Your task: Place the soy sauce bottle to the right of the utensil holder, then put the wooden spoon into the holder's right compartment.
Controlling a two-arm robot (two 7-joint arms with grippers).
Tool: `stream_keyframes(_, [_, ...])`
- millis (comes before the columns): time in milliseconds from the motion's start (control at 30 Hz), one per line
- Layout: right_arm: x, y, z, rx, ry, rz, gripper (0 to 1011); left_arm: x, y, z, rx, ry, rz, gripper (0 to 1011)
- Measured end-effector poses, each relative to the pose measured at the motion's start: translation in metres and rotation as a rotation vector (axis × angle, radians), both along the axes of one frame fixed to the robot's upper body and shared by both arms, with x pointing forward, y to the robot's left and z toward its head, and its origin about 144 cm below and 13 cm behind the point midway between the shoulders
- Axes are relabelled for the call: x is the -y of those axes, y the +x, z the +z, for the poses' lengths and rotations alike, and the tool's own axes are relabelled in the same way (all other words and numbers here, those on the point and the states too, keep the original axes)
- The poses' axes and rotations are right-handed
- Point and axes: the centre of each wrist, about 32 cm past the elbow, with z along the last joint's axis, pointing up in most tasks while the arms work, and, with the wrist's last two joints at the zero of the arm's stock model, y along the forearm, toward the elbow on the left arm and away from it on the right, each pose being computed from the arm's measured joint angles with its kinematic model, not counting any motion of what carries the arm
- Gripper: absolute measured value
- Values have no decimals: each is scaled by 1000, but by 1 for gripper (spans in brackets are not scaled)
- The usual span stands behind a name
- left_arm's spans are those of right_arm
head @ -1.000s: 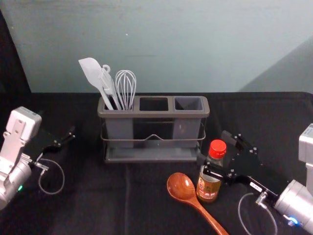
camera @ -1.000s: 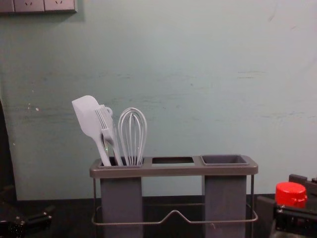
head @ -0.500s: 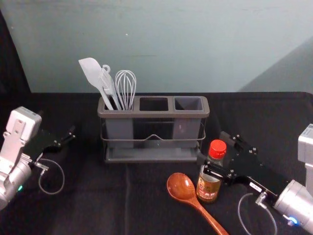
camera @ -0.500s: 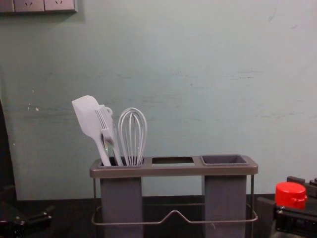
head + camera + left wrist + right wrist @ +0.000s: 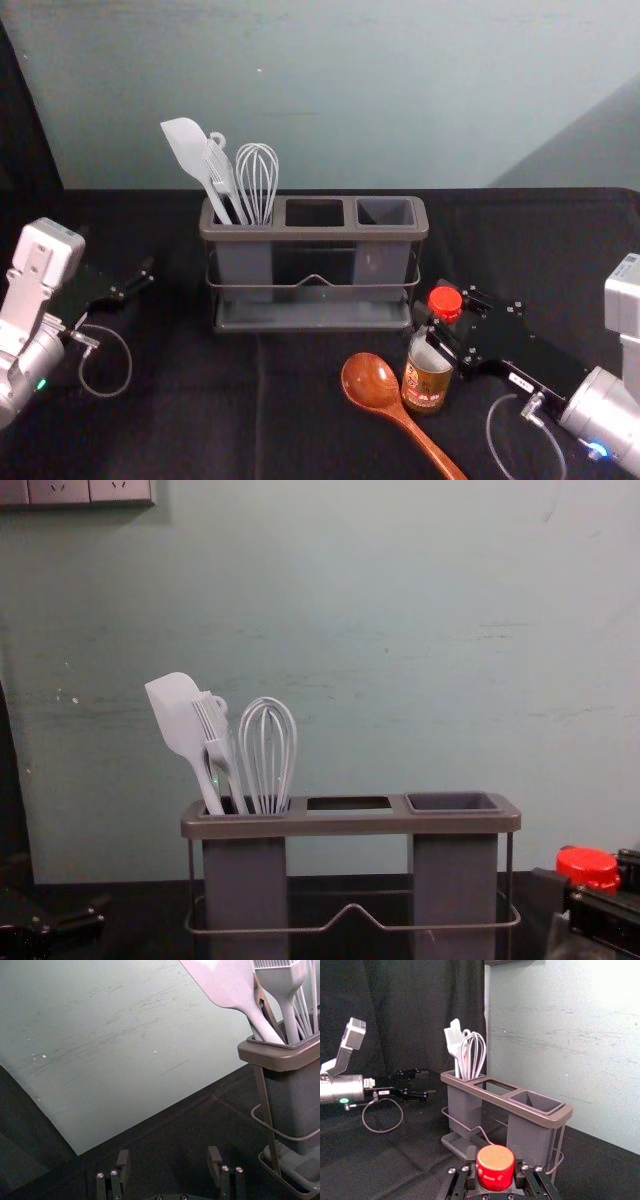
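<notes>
In the head view my right gripper point(image 5: 438, 322) is shut on the upper part of the soy sauce bottle point(image 5: 426, 382), which stands upright, right of the wooden spoon point(image 5: 371, 382). The right wrist view has the bottle's red cap point(image 5: 495, 1166) between the fingers of my right gripper point(image 5: 495, 1174), both close against it. The utensil holder point(image 5: 314, 235) is behind them; its right compartment point(image 5: 386, 212) holds nothing. My left gripper point(image 5: 118, 256) is parked at the left, open in its wrist view point(image 5: 169, 1157). The chest view shows the red cap point(image 5: 588, 867) low at the right.
A white spatula point(image 5: 187, 150), a brush point(image 5: 219, 170) and a whisk point(image 5: 257, 182) stand in the holder's left compartment. The spoon's handle points toward the front edge. A pale wall point(image 5: 330, 90) rises behind the dark cloth point(image 5: 200, 410).
My right gripper's fingers have closed in on the bottle, and its cap sits slightly lower and tilted in the chest view. The left arm, holder and spoon have not moved.
</notes>
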Motion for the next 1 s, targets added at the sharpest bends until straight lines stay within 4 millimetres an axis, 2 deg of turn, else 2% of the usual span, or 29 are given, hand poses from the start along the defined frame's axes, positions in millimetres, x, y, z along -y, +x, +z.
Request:
stream_keyframes(33, [0, 0, 0, 0, 0, 0, 385, 0, 0, 0, 0, 0, 0, 1012])
stream_keyframes(167, [3, -1, 2, 6, 2, -8, 381, 0, 0, 0, 0, 0, 0, 1011])
stream_keyframes(500, [42, 1, 10, 40, 34, -152, 382, 0, 0, 0, 0, 0, 0, 1011])
stream_keyframes(633, [50, 2, 10, 44, 43, -191, 382, 0, 0, 0, 0, 0, 0, 1012])
stream_keyframes(800, [53, 5, 6, 59, 49, -220, 382, 0, 0, 0, 0, 0, 0, 1011])
stream_keyframes(1000, [48, 13, -2, 72, 47, -207, 382, 0, 0, 0, 0, 0, 0, 1011])
